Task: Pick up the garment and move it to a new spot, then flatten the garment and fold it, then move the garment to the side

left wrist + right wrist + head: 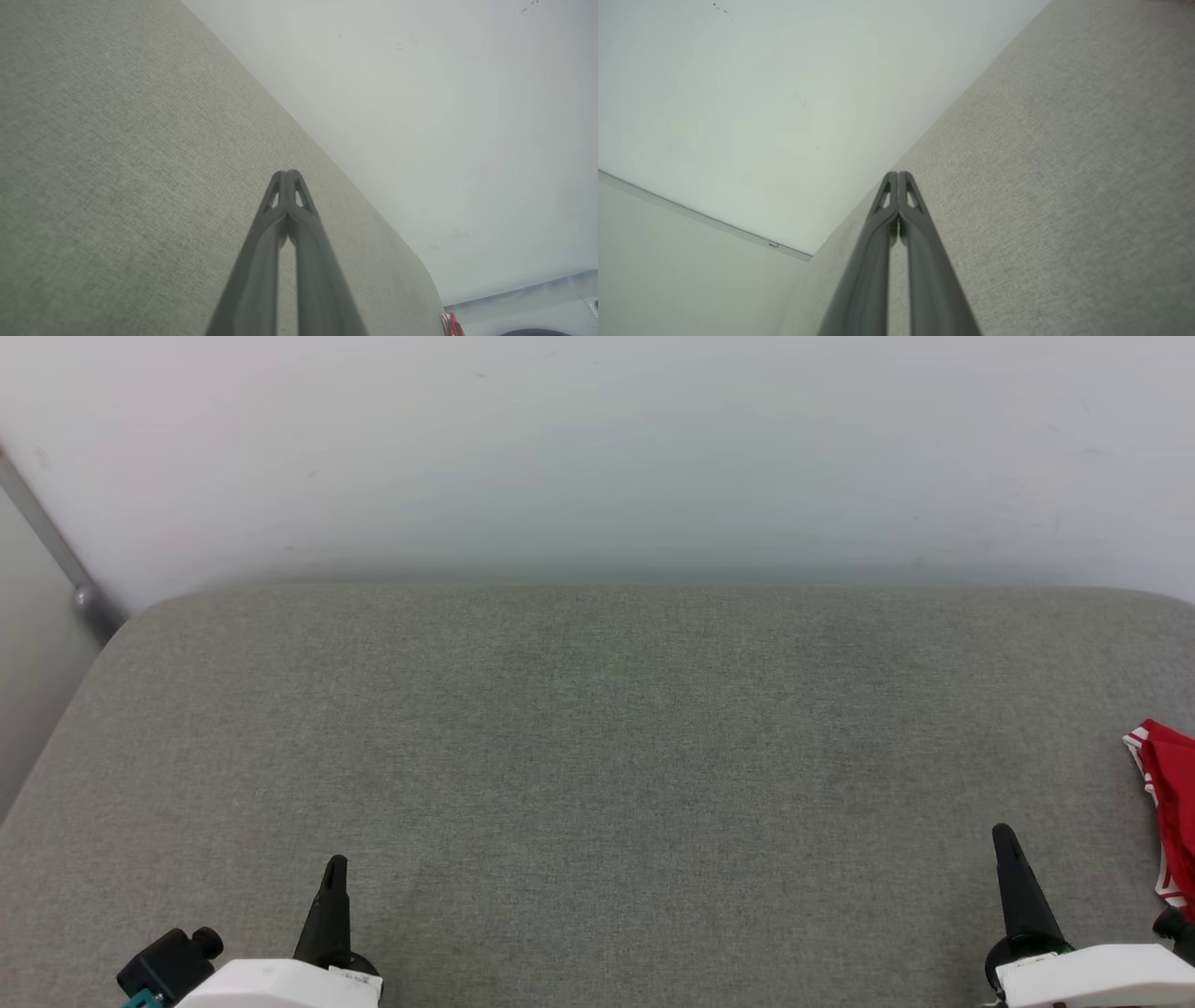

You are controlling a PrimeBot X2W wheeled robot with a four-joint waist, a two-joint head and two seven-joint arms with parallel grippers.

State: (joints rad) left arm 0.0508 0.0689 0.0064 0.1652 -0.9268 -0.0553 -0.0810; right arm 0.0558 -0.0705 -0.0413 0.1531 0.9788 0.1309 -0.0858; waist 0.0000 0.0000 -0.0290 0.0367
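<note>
The garment [1170, 803] is a red bundle with red-white striped trim, lying at the far right edge of the grey padded surface [597, 756] and cut off by the head view's border. A sliver of the garment [452, 325] also peeks in at the bottom right of the left wrist view. My right gripper [1005, 835] stands shut at the lower right, a short way left of the garment and apart from it, holding nothing. My left gripper [336, 868] is shut and empty at the lower left. Each wrist view shows its fingertips pressed together: left gripper [287, 173], right gripper [898, 174].
A pale wall [597, 448] rises behind the surface's far edge. A grey metal bar [56, 555] slants down at the back left corner. The surface's left edge runs along a pale side panel.
</note>
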